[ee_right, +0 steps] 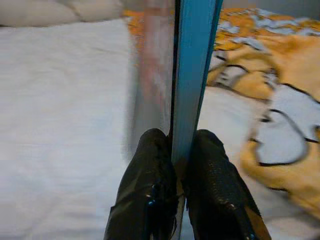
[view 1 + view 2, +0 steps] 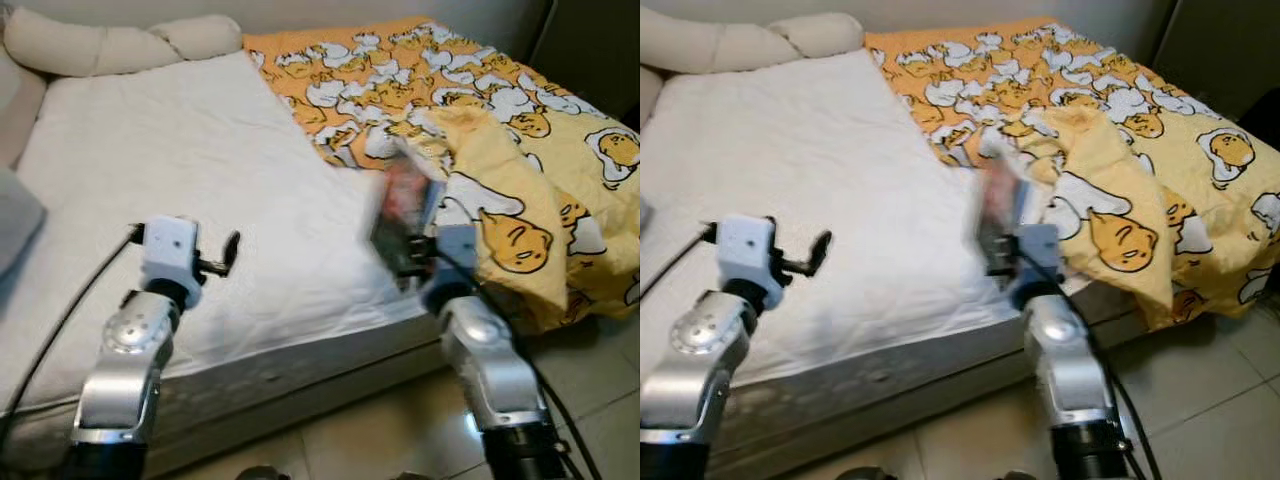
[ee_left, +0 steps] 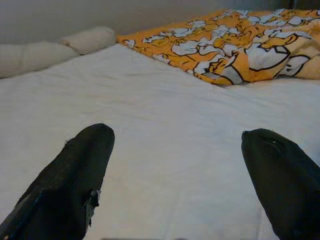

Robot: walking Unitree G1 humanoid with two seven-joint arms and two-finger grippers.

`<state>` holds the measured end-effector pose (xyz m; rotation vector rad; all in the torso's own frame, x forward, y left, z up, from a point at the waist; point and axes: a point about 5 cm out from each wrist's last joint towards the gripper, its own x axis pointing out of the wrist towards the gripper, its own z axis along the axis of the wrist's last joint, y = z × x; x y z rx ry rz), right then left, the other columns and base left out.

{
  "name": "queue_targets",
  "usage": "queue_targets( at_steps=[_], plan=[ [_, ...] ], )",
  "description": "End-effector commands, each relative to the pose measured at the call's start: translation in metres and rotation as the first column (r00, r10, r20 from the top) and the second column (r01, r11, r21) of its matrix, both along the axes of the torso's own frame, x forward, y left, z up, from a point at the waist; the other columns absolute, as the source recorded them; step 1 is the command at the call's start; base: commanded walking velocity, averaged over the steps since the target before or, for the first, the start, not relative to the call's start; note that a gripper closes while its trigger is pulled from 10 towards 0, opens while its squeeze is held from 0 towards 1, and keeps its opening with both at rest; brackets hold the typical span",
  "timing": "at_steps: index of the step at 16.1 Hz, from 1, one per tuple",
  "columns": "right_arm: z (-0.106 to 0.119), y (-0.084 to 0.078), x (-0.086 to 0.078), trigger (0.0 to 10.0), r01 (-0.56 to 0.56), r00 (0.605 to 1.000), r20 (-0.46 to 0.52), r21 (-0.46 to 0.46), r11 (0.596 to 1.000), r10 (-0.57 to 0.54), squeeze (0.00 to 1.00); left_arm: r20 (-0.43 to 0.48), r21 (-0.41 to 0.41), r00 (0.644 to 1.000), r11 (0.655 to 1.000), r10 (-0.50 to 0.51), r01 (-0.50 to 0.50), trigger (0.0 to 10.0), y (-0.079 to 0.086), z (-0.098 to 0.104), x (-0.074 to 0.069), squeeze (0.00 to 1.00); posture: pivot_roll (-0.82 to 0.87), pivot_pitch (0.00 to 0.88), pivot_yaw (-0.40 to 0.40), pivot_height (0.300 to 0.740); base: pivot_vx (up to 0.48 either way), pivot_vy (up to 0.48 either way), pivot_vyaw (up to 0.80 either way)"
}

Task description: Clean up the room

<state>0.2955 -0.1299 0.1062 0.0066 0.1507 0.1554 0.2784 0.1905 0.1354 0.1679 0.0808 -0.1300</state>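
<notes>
Over the mattress's (image 2: 200, 180) near edge, the right gripper (image 1: 181, 165) pinches a thin book (image 2: 402, 215) upright by its lower edge, while the left gripper (image 3: 175, 175) hovers with fingers spread, empty. Beyond lies the crumpled egg-print blanket (image 2: 500, 130). With so narrow a hold, the book could pivot or slip during a swing.

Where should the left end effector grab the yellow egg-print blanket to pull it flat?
Grip the folded-over flap of the yellow egg-print blanket, coming from the bare white mattress side. It stands raised and bunched, so a pinch likely bites there. Left end effector is open.
</notes>
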Motion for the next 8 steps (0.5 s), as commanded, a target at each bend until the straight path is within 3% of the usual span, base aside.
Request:
queue_targets(
  at_steps=[1,8],
  plan=[
    [0.0114,-0.01,0.0034,10.0,0.035,0.998,0.055,-0.014,0.999,-0.034,0.0,-0.003,-0.003,1.0,1.0,-0.018,0.018,10.0,-0.006,-0.0008,0.0004,0.0,0.03,0.0,0.033,0.74,0.0,0.405,0.0],
    [0.0106,-0.0109,0.0041,10.0,0.035,0.998,0.054,-0.022,0.999,-0.034,0.0,0.0,-0.007,1.0,1.0,-0.02,0.02,10.0,-0.0087,-0.0005,0.0017,0.0,0.03,0.0,0.03,0.74,0.0,0.406,0.0]
  ],
)
